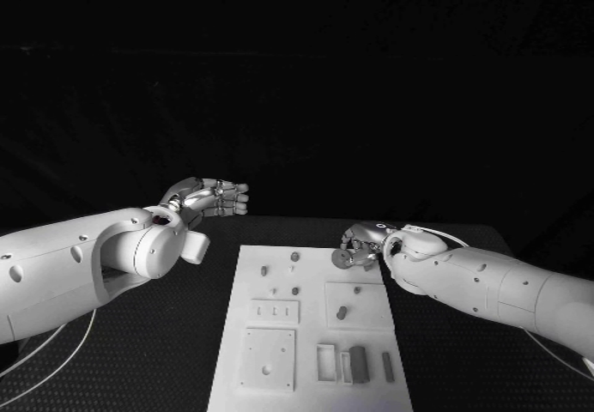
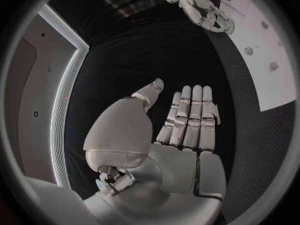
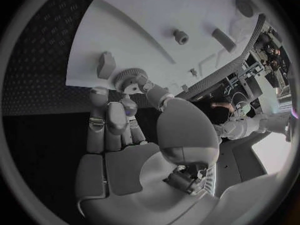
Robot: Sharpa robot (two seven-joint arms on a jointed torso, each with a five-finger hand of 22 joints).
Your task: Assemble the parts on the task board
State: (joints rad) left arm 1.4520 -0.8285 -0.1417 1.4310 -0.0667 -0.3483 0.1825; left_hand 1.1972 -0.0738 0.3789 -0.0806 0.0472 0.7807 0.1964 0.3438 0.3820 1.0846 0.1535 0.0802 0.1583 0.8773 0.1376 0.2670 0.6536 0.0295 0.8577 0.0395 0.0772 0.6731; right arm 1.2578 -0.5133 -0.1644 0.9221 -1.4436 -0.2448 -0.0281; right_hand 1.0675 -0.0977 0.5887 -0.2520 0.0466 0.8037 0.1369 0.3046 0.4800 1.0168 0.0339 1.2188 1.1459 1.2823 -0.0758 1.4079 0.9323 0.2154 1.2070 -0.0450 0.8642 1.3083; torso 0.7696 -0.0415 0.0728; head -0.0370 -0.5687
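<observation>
Right hand (image 3: 125, 130) fingers (image 3: 100, 117) apparently pinch a gear (image 3: 130, 78).

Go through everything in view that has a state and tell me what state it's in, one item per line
Left hand: open, fingers straight, holding nothing, raised off the board.
Right hand: pinches a small gear at the board's far edge.
Gear: held at the fingertips, not yet seated.
Task board: flat on the table, parts lying on it.

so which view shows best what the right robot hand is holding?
Right wrist view: the gear-like part sits pinched at the right robot hand fingertips, teeth visible, above the task board. Head view shows it small and dark. Left wrist view shows the hand far off, part unclear.
</observation>
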